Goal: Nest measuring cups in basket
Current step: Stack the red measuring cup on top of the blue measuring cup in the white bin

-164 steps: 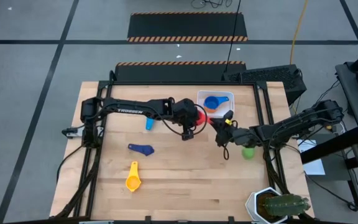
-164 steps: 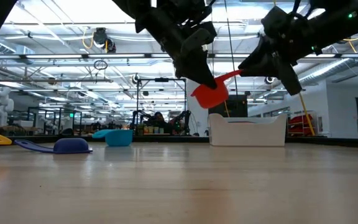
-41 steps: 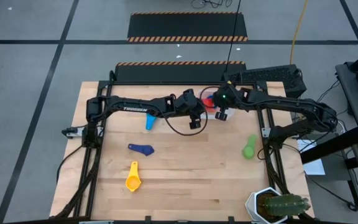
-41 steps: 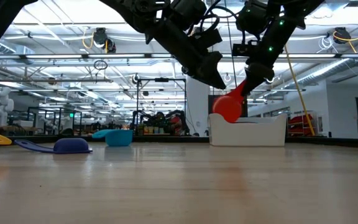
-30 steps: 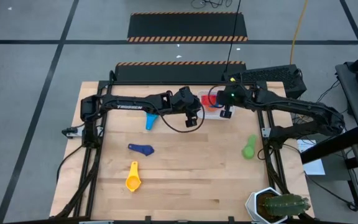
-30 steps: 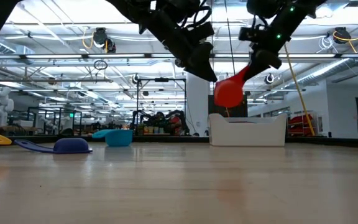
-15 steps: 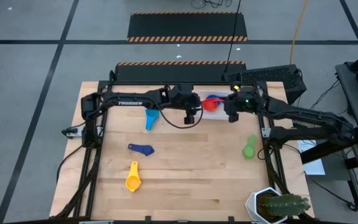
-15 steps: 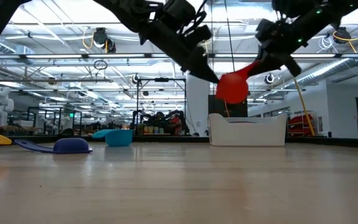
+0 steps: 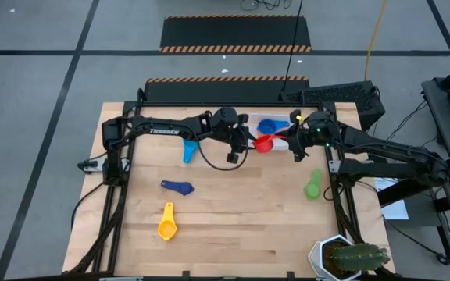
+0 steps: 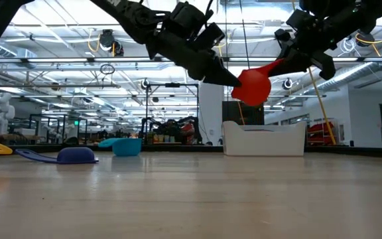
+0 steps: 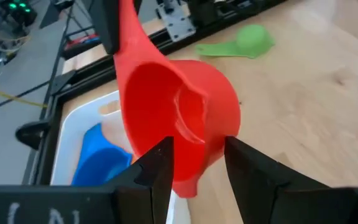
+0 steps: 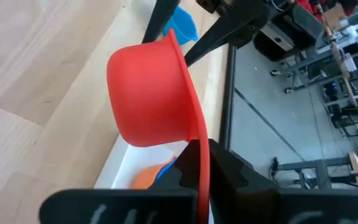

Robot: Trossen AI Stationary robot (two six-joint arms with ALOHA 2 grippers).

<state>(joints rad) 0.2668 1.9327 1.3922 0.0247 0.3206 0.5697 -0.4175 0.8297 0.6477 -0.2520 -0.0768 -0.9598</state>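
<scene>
The red measuring cup hangs in the air over the near edge of the white basket, with my right gripper shut on it. My left gripper is open, its fingers on either side of the cup's bowl. A blue cup lies in the basket, and something orange shows beside it. The light blue, navy, yellow and green cups lie on the table. My right gripper pinches the red cup's flat handle between its two fingers, coming from the table's right and slanting a little down. The cup is lifted clear and tilted, its mouth turned toward the table's far side. My left gripper straddles the bowl's lower rim; whether its fingers touch it I cannot tell.
A cactus in a white pot stands at the near right corner. Bare wood lies between the loose cups in the middle of the table. A black frame runs along the table's edges.
My right gripper has drawn back toward the table's right edge and rolled, carrying the red cup from over the basket's middle to its near edge, with the handle now nearer level. My left gripper has turned and swung toward the cup, so its fingers now flank the bowl.
</scene>
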